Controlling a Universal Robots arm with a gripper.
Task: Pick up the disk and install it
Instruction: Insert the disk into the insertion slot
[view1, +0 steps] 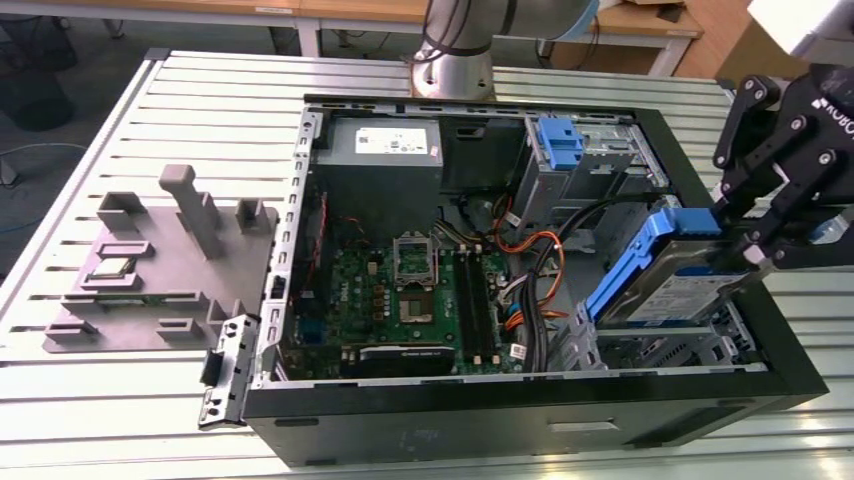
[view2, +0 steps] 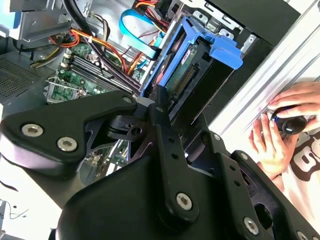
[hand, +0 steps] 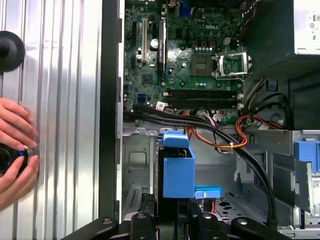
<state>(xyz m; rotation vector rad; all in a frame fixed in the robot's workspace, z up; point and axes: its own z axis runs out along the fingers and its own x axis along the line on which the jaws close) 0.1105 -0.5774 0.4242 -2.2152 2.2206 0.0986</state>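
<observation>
An open black case (view1: 534, 425) lies on its side on a slatted metal table (view1: 107, 400). Inside it a green motherboard (view1: 400, 300) lies flat, with a CPU socket (view1: 416, 262) and memory slots (hand: 202, 93). A grey power supply (view1: 387, 150) fills one corner, and a blue latch (view1: 561, 140) stands near it. Orange cables (view1: 550, 250) run beside the board. A grey fixture (view1: 147, 270) rests on the table beside the case, at the exterior view's left.

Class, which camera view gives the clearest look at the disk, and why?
The exterior view: the disk shows its labelled face and blue rail, tilted in the claw. The second wrist view shows its connector end; the first wrist view shows its blue rail end-on.
</observation>
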